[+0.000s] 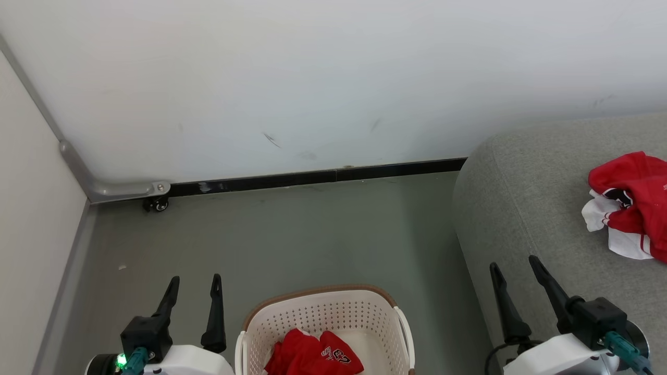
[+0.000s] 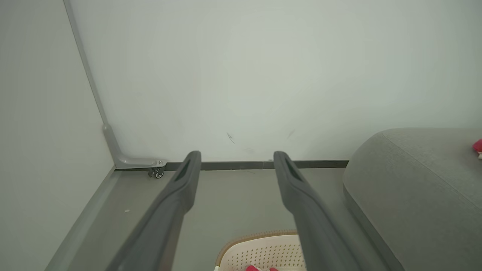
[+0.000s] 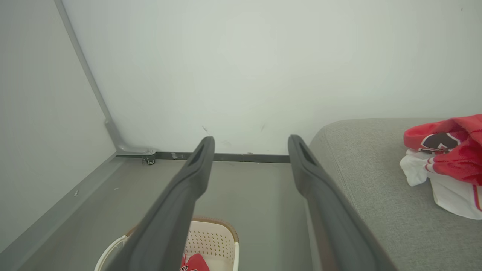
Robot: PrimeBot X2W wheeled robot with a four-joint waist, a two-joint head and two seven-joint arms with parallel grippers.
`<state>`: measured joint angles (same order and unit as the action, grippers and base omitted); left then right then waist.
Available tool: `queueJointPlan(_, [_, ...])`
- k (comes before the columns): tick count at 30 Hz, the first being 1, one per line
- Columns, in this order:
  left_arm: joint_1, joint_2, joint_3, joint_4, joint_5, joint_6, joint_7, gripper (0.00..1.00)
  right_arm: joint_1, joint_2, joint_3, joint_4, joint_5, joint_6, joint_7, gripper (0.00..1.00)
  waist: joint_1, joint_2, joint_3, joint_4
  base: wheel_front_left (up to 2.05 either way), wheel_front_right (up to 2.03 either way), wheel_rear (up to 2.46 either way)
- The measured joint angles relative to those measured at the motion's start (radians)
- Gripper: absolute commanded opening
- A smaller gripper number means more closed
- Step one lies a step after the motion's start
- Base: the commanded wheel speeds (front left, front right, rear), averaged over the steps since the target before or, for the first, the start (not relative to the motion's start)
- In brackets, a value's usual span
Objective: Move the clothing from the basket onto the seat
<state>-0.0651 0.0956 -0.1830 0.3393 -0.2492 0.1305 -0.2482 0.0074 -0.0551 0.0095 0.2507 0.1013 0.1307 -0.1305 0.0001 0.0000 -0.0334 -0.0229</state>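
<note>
head: floor (image 1: 312, 234) seen from above | both wrists: wall (image 2: 263, 75) faced from lower down | shared by all: basket (image 1: 318, 315), sofa (image 1: 521, 219)

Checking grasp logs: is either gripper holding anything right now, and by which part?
Nothing is held: the left gripper and the right gripper both stand open and empty.

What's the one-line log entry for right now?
left end effector: open, empty | right end effector: open, empty | basket: red clothing inside | seat: red-white clothing on it
</note>
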Motion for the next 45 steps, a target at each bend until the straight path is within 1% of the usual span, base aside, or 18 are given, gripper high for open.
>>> queueJointPlan(11, [-0.004,0.010,-0.026,0.021,0.017,-0.018,0.000,1.00,0.036,0.007,-0.042,-0.063,-0.016,0.000,0.009,1.00,0.0000,0.0000,0.034,-0.013,0.00,0.00,0.00])
queueJointPlan(13, [-0.009,0.015,-0.032,0.025,0.020,-0.029,0.000,1.00,0.037,0.008,-0.053,-0.080,-0.019,0.000,0.009,1.00,0.0000,0.0000,0.042,-0.016,0.00,0.00,0.00])
queueJointPlan(25, [-0.129,0.022,-0.072,0.055,0.053,-0.053,0.005,1.00,0.033,0.012,-0.067,-0.158,-0.033,0.000,0.016,1.00,0.0000,0.0000,0.118,-0.043,0.00,0.00,0.00])
queueJointPlan(32, [-0.167,0.036,-0.099,0.128,0.084,-0.074,0.027,1.00,0.032,0.013,-0.069,-0.193,-0.033,0.000,0.016,1.00,0.0000,0.0000,0.173,-0.065,0.00,0.00,0.00])
queueJointPlan(41, [-0.214,0.038,-0.119,0.191,0.105,-0.081,0.030,1.00,0.031,0.013,-0.071,-0.217,-0.012,0.000,0.016,1.00,0.0000,0.0000,0.245,-0.095,0.00,0.00,0.00])
queueJointPlan(45, [-0.240,0.059,-0.146,0.230,0.144,-0.087,0.038,1.00,0.029,0.014,-0.076,-0.225,-0.005,0.000,0.016,1.00,0.0000,0.0000,0.283,-0.110,0.00,0.00,0.00])
